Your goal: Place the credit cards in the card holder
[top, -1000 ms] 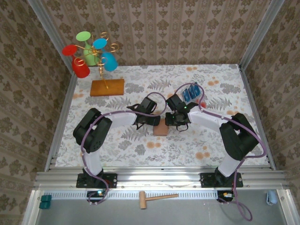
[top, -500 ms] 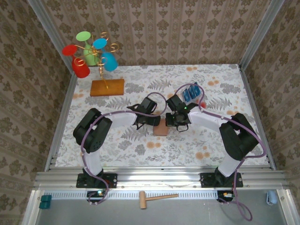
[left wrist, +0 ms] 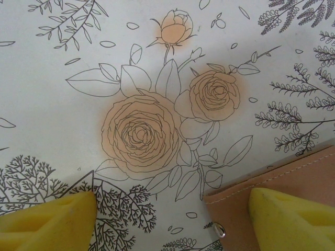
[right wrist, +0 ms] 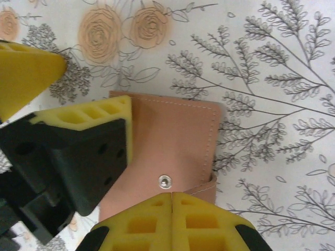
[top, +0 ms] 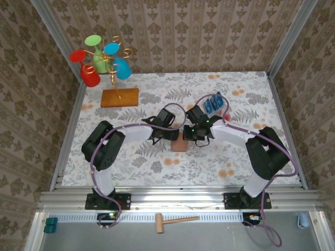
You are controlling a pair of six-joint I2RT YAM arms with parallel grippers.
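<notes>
The card holder [top: 179, 143] is a tan wallet lying shut and flat mid-table, with a metal snap [right wrist: 165, 181] on it. My right gripper [right wrist: 171, 197] is shut, and its tips sit just in front of the snap over a strap [right wrist: 201, 186] of the wallet [right wrist: 175, 138]. Whether the strap is pinched is hidden. My left gripper [left wrist: 167, 222] is open, with one finger [left wrist: 290, 219] resting on the wallet's corner [left wrist: 277, 183] and the other over bare cloth. Both grippers meet at the wallet, the left gripper [top: 170, 135] and the right gripper [top: 193, 134]. The blue credit cards [top: 211, 104] stand at the back right.
The cards sit in a clear tray [top: 220, 108] just behind my right arm. A wooden slab [top: 120, 97] with a gold stem and coloured cups [top: 102, 60] stands at the back left. Metal rails and papered walls border the table.
My right gripper has closed its jaws and edged slightly left at the wallet. The left gripper and the wallet have stayed put.
</notes>
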